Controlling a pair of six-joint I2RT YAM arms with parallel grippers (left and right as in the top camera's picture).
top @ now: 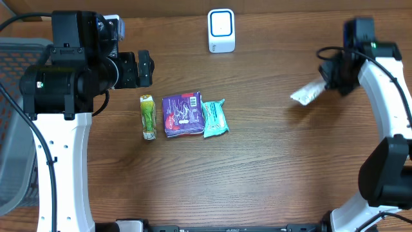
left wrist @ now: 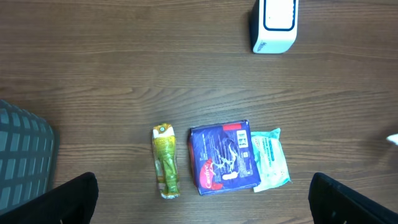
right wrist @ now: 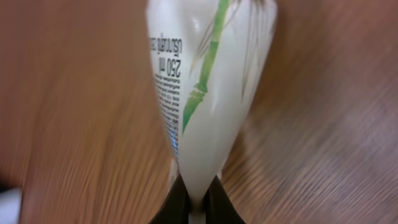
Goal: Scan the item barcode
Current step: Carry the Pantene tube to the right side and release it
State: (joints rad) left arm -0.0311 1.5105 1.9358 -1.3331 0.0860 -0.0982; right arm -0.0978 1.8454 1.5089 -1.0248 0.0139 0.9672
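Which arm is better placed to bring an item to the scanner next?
Right: the right gripper is shut on a white pouch; the left gripper is open and empty.

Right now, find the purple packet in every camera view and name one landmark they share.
Overhead: purple packet centre-left, between the green stick pack and the teal packet.
Left wrist: lower middle, same neighbours.
Right wrist: not in it; only the white pouch in the right gripper.
Shared landmark: white scanner, above the packet in the overhead and left wrist pictures.
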